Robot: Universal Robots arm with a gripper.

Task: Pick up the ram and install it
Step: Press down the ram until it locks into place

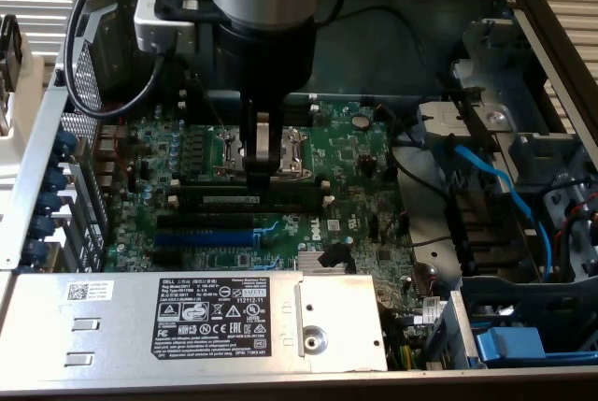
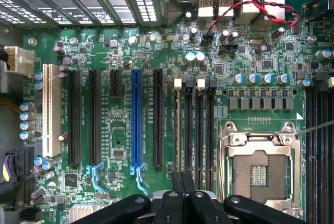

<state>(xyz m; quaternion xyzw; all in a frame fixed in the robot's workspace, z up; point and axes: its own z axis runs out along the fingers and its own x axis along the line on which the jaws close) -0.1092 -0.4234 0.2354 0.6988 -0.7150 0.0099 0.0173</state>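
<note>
The ram (image 1: 234,197) is a long dark green strip with a small white label. It lies along one of the black memory slots in the middle of the motherboard (image 1: 355,153). My gripper (image 1: 260,175) points straight down over the strip's middle, fingers pressed together with nothing between them, tips at the ram's top edge. I cannot tell whether they touch it. In the wrist view the shut gripper (image 2: 183,176) sits over the middle of the memory slots, and the ram (image 2: 178,130) shows as a thin strip in the slot with a white clip.
The CPU socket (image 1: 290,149) sits just behind the gripper. A long blue slot (image 1: 206,237) and black slots lie in front of the ram. The grey power supply (image 1: 224,322) fills the case front. A blue cable (image 1: 495,181) and drive cage are at the exterior view's right.
</note>
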